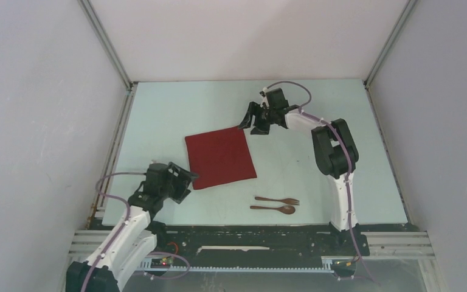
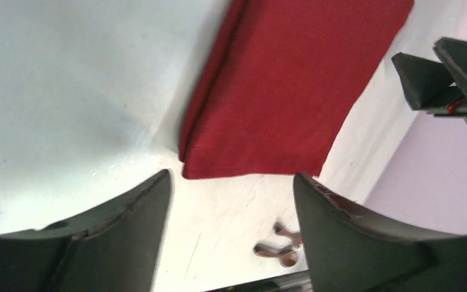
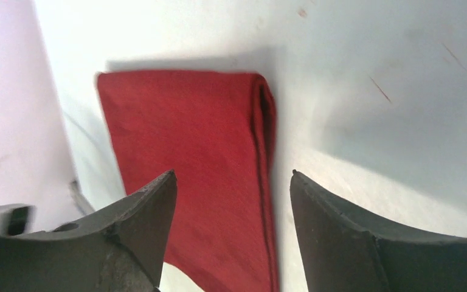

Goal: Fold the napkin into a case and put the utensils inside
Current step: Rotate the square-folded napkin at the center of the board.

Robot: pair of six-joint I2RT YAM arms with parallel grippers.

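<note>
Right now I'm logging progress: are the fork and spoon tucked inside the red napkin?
No, the fork and spoon lie side by side on the bare table, apart from the napkin.

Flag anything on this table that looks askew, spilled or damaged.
Only the napkin stands out: it is folded flat but lies skewed, its sides turned at an angle to the edges of the table. The fork and spoon lie neatly side by side, apart from it. Nothing looks spilled or damaged.

The left claw (image 2: 231, 176) gapes wide before a corner of the folded napkin (image 2: 292, 91), utensils (image 2: 281, 242) lying near.
</note>
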